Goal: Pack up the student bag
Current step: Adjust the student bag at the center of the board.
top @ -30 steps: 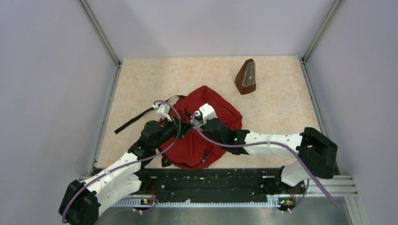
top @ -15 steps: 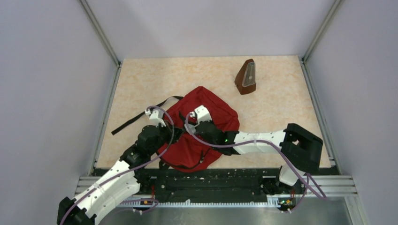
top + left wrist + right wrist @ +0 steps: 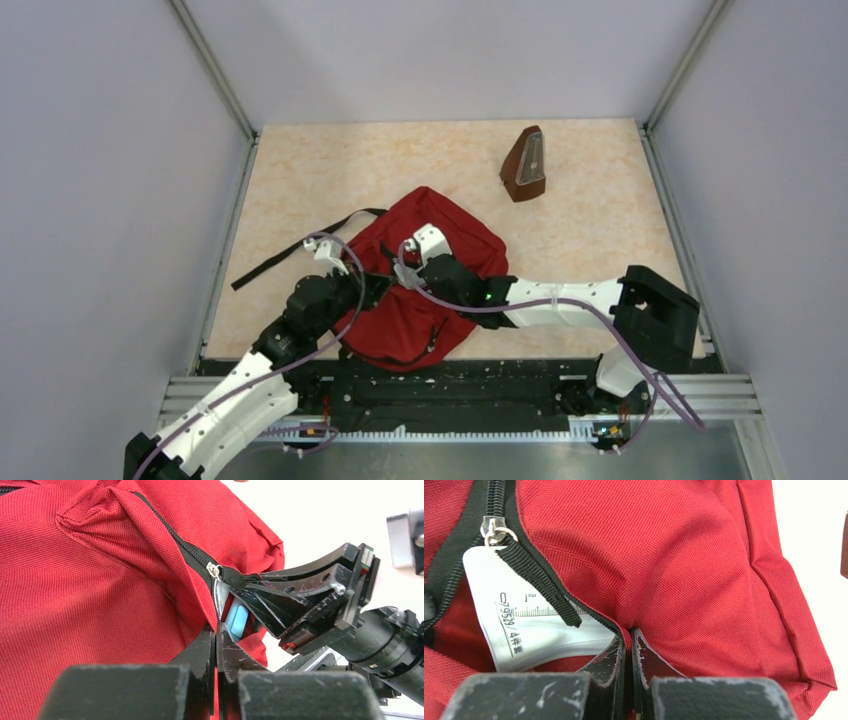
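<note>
Inside student bag [image 3: 684,570] opening: clear ruler [image 3: 531,630], blue item [image 3: 238,620].

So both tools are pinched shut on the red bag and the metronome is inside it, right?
No: the metronome stands outside, on the table beyond the student bag, per the top view. The left tool and right tool are shut on the bag.

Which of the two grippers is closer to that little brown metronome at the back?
Right. The right gripper pinches the red bag, with the metronome standing apart beyond it, to the far right. The left gripper pinches the bag just to its left, slightly farther off.
</note>
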